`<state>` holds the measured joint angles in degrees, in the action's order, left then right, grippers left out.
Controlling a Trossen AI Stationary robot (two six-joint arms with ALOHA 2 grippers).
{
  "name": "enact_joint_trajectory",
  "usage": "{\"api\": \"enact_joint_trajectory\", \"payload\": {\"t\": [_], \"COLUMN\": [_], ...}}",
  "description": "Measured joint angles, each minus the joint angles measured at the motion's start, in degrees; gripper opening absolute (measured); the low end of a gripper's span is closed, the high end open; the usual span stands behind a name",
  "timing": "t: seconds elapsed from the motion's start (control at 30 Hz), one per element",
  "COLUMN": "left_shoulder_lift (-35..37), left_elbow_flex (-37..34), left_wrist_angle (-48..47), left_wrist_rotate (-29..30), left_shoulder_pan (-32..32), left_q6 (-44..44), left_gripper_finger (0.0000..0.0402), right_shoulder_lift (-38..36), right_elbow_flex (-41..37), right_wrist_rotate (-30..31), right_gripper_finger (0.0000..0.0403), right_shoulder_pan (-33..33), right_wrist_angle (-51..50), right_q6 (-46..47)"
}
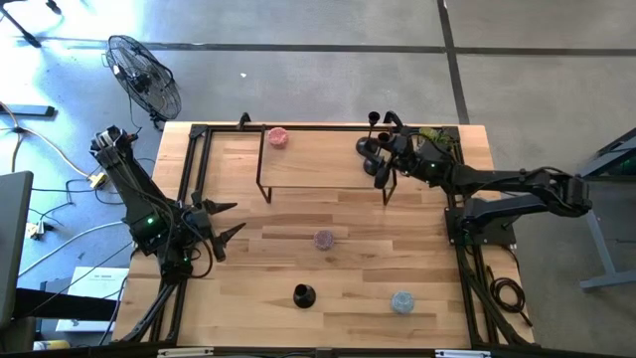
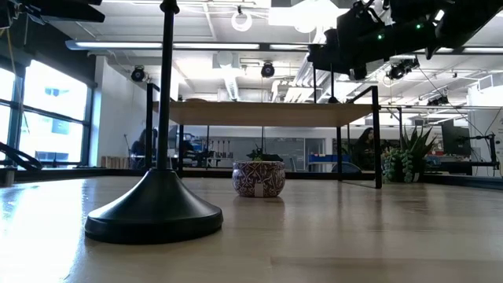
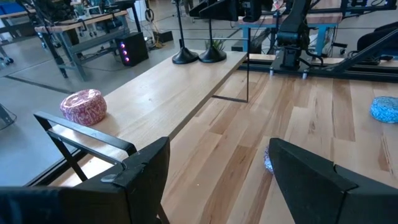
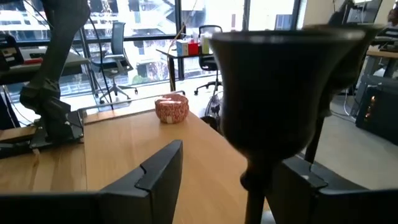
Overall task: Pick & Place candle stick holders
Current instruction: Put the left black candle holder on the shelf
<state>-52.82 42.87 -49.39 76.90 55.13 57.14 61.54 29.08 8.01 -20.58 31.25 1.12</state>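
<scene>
- No readable writing or labels anywhere that I can spot.
- Left gripper [image 1: 227, 221] sits at the table's [image 1: 328, 273] left edge, fingers spread wide, holding nothing.
- One candle stick holder [image 1: 303, 295] stands on the table well off to that gripper's right, near the front edge; a purple candle jar [image 1: 324, 239] is between them-ish.
- Right gripper [image 1: 381, 171] is over the raised shelf's [image 1: 318, 159] right end; can't tell if it's clamped, but a holder cup [image 4: 283, 87] sits right between its fingers.
- One more holder stands on that shelf end right beside it.
</scene>
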Motion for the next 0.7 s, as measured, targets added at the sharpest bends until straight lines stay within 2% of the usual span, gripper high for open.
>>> {"api": "enact_joint_trajectory", "payload": {"t": [0.7], "left_shoulder_lift": [0.0], "left_elbow_flex": [0.0], "left_wrist_angle": [0.0], "left_wrist_rotate": [-0.4], "left_shoulder_pan": [0.0], "left_q6": [0.2], "left_gripper_finger": [0.0269], "right_shoulder_lift": [0.0], "right_elbow_flex": [0.0], "right_wrist_rotate": [-1.0], "right_gripper_finger": [0.0193], "right_shoulder_pan": [0.0], "right_wrist_angle": [7.2], "right_q6": [-2.7]}}
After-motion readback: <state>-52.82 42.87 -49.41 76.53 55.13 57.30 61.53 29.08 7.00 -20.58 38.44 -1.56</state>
